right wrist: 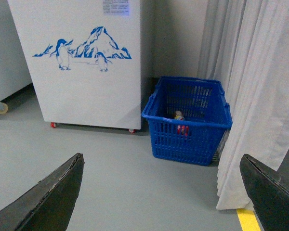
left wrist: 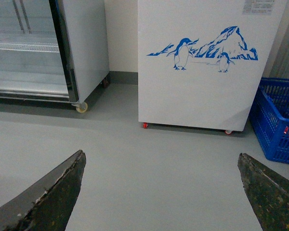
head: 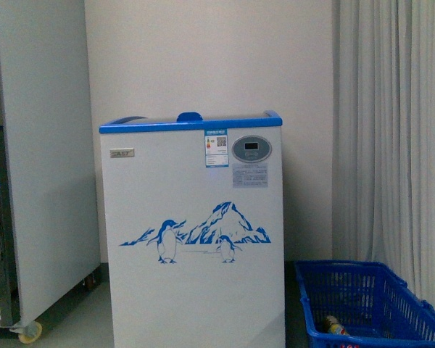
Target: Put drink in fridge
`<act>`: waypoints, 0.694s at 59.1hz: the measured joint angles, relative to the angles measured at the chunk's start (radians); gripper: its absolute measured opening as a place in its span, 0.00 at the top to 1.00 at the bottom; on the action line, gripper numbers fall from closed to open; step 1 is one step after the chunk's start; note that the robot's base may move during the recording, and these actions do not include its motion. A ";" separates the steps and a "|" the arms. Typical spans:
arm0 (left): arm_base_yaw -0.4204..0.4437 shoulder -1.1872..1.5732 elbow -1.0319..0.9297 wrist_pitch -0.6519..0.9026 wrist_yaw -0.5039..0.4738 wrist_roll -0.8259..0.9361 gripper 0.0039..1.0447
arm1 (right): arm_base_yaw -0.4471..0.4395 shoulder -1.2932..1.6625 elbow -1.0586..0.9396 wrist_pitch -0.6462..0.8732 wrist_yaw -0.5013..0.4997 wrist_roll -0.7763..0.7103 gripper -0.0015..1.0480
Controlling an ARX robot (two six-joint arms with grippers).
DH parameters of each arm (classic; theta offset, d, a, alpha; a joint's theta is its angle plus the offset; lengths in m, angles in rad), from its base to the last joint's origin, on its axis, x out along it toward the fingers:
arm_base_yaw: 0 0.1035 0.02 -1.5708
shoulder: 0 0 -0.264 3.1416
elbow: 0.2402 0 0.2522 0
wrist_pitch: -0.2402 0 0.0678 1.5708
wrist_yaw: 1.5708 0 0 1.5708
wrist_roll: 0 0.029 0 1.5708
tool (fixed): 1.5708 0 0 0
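While nothing shows of either arm in the front view, both wrist cams give me a decent look at the pincers. The left gripper (left wrist: 160,156) has its two dark fingers (left wrist: 53,197) spread wide apart with only bare grey floor (left wrist: 149,192) between them. Same story for the right gripper (right wrist: 161,157): fingers (right wrist: 48,197) wide apart, nothing held. The fridge (head: 192,239) sits dead centre of the front frame, a white box with a blue rim (head: 191,125) along the top, a blue handle (head: 189,116) poking above it, and the penguin-and-mountain decal (head: 196,232) across the front. From this angle I can't see down into it, so I can't tell how the lid sits. The drink (head: 334,325) is down in the lower right corner of the front frame, lying in the bottom of a blue plastic basket (head: 348,290) that stands on the floor just beside the fridge. Only a bit of it shows through the mesh, with some red and yellow on it. The right wrist cam picks up that bottle too, low inside the basket against its wall. A tall grey-white cabinet (head: 36,145) on wheels fills the left edge of the front frame, and a pale curtain (head: 391,130) hangs down the right side behind the basket.
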State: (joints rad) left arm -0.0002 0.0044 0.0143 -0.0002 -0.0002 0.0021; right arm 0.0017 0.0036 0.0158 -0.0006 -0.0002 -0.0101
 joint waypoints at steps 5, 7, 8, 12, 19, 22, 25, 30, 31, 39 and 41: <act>0.000 0.000 0.000 0.000 0.000 0.000 0.08 | 0.000 0.000 0.000 0.000 0.000 0.000 0.07; 0.000 0.000 0.000 0.000 0.000 0.000 0.08 | 0.000 0.000 0.000 0.000 0.000 0.000 0.07; 0.000 0.000 0.000 0.000 0.000 0.000 0.08 | 0.000 0.000 0.000 0.000 0.000 0.000 0.07; 0.000 0.000 0.000 0.000 0.000 0.000 0.08 | 0.000 0.000 0.000 0.000 0.000 0.000 0.07; 0.000 0.000 0.000 0.000 0.000 0.000 0.08 | 0.000 0.000 0.000 0.000 0.000 0.000 0.07; 0.000 0.000 0.000 0.000 0.000 0.000 0.08 | 0.000 0.000 0.000 0.000 0.000 0.000 0.07; 0.000 0.000 0.000 0.000 0.000 0.000 0.08 | 0.000 0.000 0.000 0.000 0.000 0.000 0.07; 0.000 0.000 0.000 0.000 0.000 0.000 0.08 | 0.000 0.000 0.000 0.000 0.000 0.000 0.07; 0.000 0.000 0.000 0.000 0.000 0.000 0.08 | 0.000 0.000 0.000 0.000 0.000 0.000 0.07; 0.000 0.000 0.000 0.000 0.000 0.000 0.08 | 0.000 0.000 0.000 0.000 0.000 0.000 0.07; 0.000 0.000 0.000 0.000 0.000 0.000 0.08 | 0.000 0.000 0.000 0.000 0.000 0.000 0.07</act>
State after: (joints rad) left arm -0.0002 0.0044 0.0143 -0.0002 -0.0002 0.0021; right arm 0.0017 0.0036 0.0158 -0.0006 -0.0002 -0.0101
